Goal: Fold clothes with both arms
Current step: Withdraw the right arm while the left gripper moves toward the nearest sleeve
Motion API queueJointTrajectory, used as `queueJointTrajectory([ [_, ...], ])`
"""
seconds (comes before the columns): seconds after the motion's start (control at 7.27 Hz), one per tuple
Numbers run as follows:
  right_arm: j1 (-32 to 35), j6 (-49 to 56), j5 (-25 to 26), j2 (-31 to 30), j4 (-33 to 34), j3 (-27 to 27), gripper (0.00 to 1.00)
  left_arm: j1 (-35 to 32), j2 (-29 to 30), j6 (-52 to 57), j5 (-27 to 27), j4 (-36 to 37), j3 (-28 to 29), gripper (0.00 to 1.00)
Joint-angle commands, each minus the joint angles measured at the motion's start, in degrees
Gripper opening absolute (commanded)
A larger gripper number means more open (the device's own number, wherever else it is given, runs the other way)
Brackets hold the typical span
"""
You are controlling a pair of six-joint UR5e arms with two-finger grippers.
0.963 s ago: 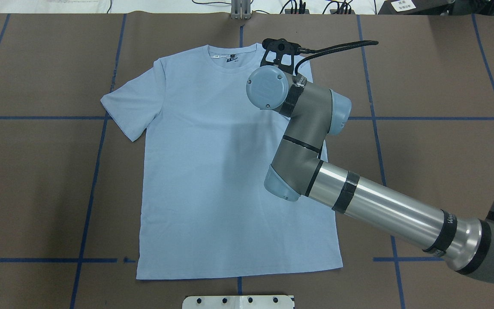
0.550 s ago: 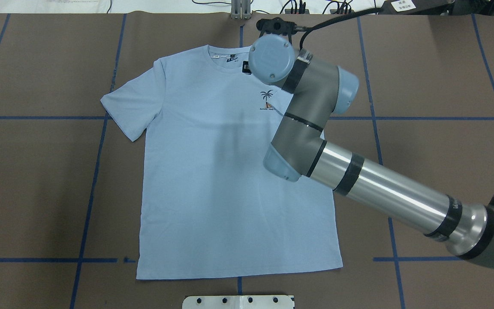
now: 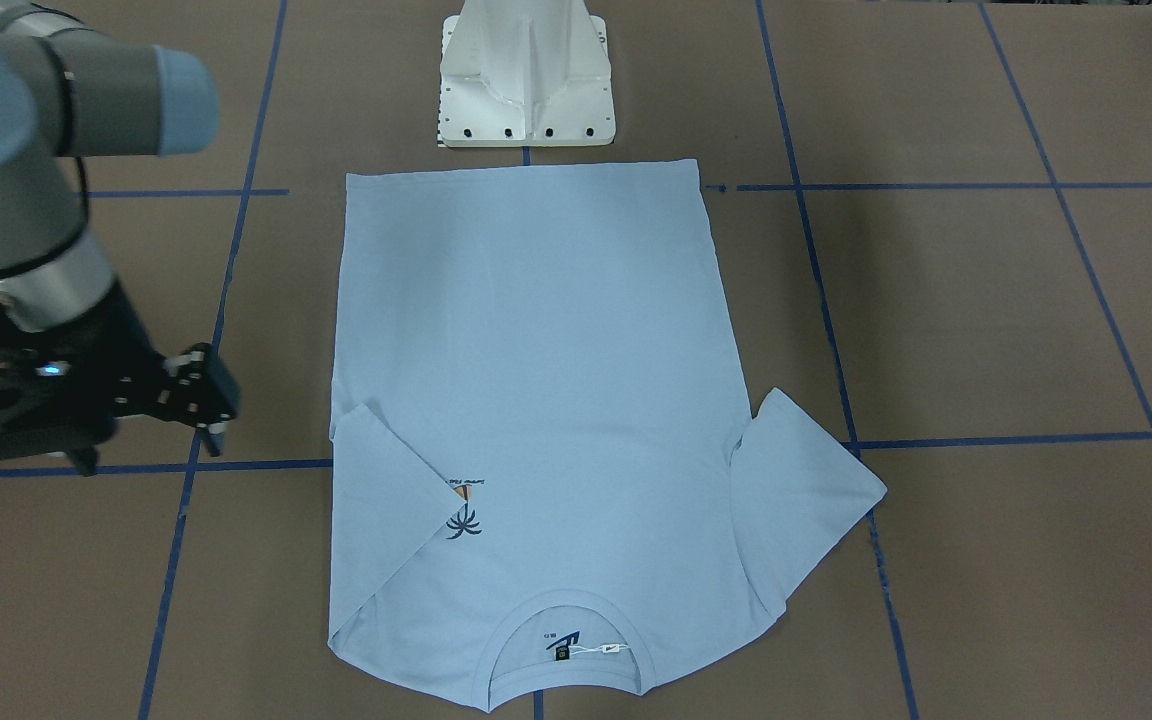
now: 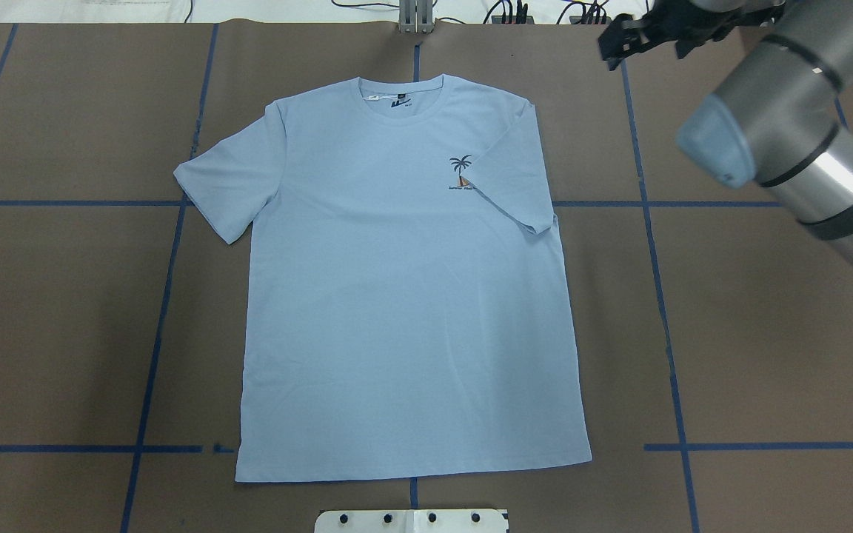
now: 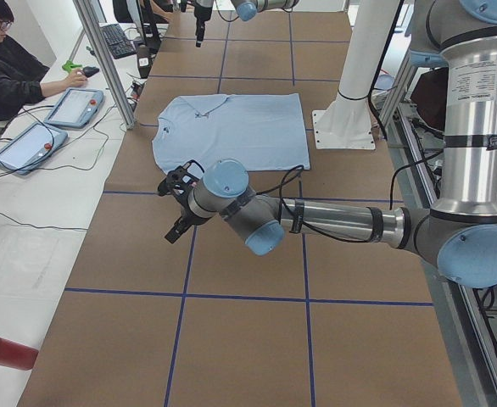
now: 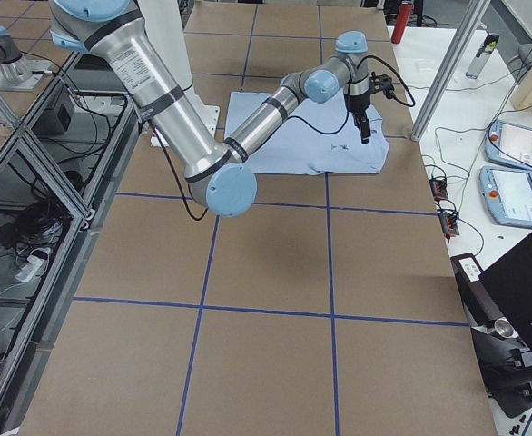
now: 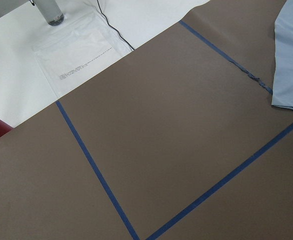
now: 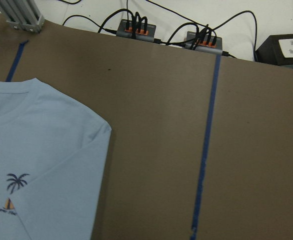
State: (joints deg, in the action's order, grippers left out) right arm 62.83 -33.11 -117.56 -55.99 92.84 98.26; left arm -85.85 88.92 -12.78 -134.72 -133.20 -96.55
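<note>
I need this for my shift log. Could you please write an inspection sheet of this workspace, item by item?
Surface: brown paper with a blue tape grid, lying flat.
Job's things: T-shirt flat, print up; one sleeve folded onto the chest, the other spread out.
Clutter: red cylinder at the paper's edge.
End effectors: right end effector beside the shirt, holding no cloth; left end effector over bare paper; right one wide open, opening of the left unclear.
Cables: black cables plugged in at the far edge.
Surroundings: white pedestal; person seated at a side desk with tablets.
</note>
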Motion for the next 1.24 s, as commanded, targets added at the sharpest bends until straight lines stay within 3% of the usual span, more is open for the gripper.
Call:
queueJointTrajectory([
  [0.0,13.9,15.0,-11.3,-8.1,0.5,1.6,1.0,5.9,5.1,-19.7,1.3,0.0,0.7,0.9],
  [0.28,21.6,25.5,-16.6,-13.0,0.6,0.4,1.0,12.4,10.9,-34.1,10.1,-1.5,4.8,0.69],
  [0.55,24.8,27.5,-17.4,-16.9,0.3,0.9,1.0,18.9,14.9,-44.6,16.1,-9.7,11.9,0.66],
  [1.1,24.7,26.6,-17.2,-17.9,-0.3,0.9,1.0,35.2,21.2,-59.7,32.6,-10.7,19.1,0.63],
])
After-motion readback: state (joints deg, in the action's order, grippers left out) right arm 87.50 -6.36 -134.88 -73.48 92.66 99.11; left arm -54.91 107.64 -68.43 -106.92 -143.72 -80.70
